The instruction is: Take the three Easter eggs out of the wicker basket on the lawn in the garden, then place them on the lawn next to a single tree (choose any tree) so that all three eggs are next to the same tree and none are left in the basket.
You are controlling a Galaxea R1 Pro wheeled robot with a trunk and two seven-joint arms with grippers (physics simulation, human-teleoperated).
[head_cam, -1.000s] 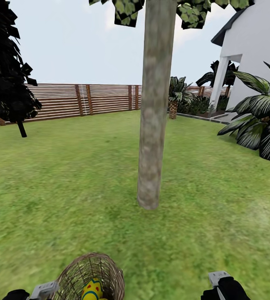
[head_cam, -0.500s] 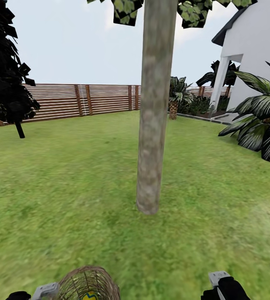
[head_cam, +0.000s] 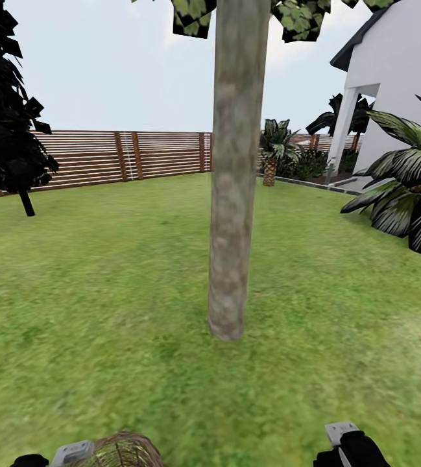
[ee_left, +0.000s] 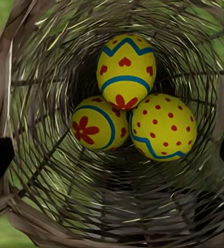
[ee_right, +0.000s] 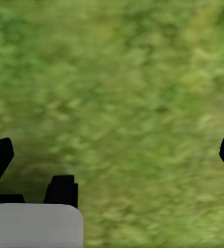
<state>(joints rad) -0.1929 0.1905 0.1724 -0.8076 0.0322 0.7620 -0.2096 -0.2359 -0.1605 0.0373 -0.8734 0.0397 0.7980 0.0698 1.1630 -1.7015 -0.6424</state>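
no readable text, labels, brands, numbers or signs anywhere in view

We are in the back garden of a home. A wide lawn (head_cam: 106, 292) of mottled green grass spreads around a tall tree (head_cam: 233, 194) with a thick grey-brown trunk. A brown slatted wooden fence (head_cam: 126, 155) closes off the far side, a dark tree (head_cam: 6, 117) stands near it, and a white house (head_cam: 398, 71) rises beside broad-leaved palm plants (head_cam: 405, 194) and a small palm (head_cam: 274, 152) under open sky.
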